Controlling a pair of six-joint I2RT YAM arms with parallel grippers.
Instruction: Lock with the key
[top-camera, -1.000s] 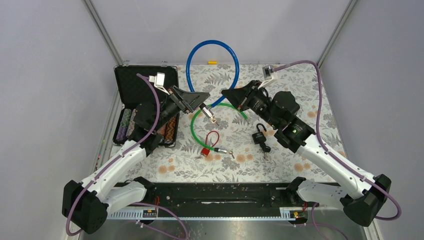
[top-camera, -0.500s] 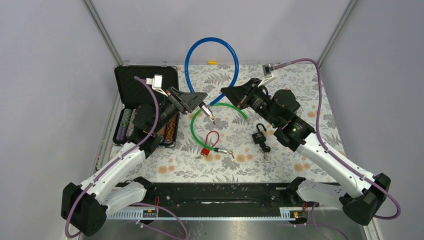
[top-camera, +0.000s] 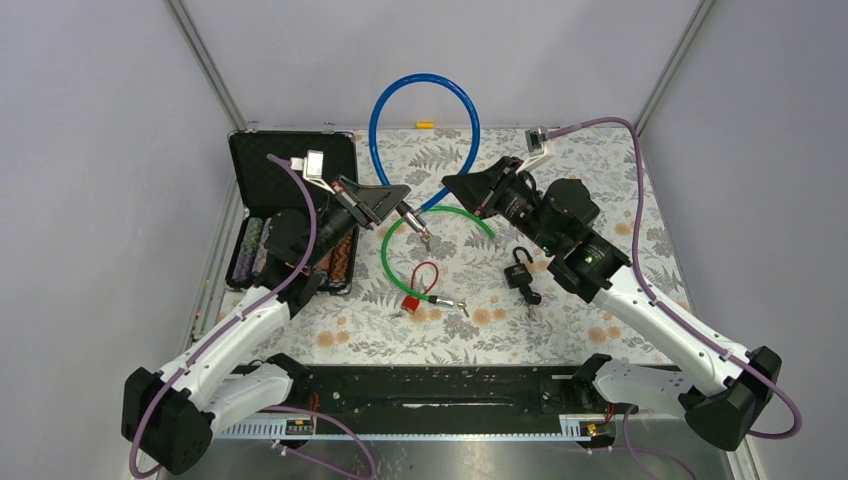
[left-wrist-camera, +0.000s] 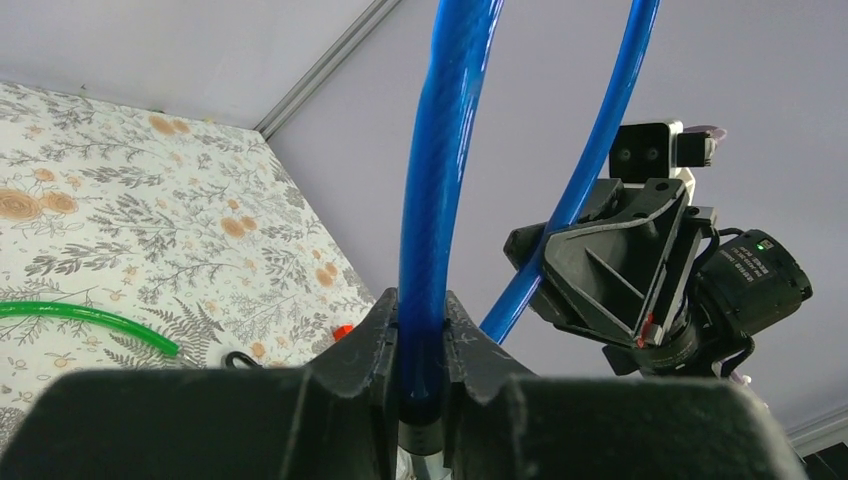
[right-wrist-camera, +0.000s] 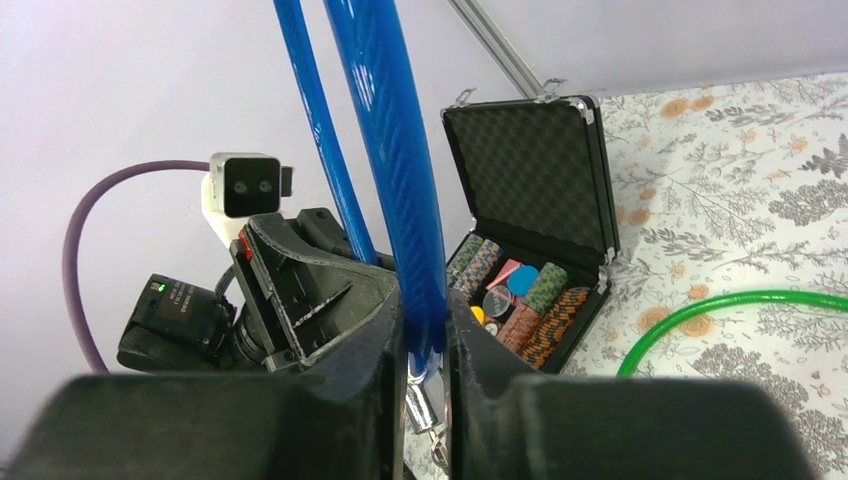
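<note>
— How is the lock (top-camera: 424, 79) looking?
— It is showing as a glossy blue cable, rising above the table (top-camera: 600, 200) in a tall loop.
— Which way is it running?
— Its long axis is standing roughly upright, with both ends pointing down toward the middle.
— Who is holding it?
— The left gripper (left-wrist-camera: 421, 335) is clamping one leg and the right gripper (right-wrist-camera: 424, 335) is pinching the other. The tiny silvery key (top-camera: 426, 240) is dangling below the left one.
— And around them?
— Plain grey walls (top-camera: 300, 50) are enclosing the floral-clothed table.
</note>
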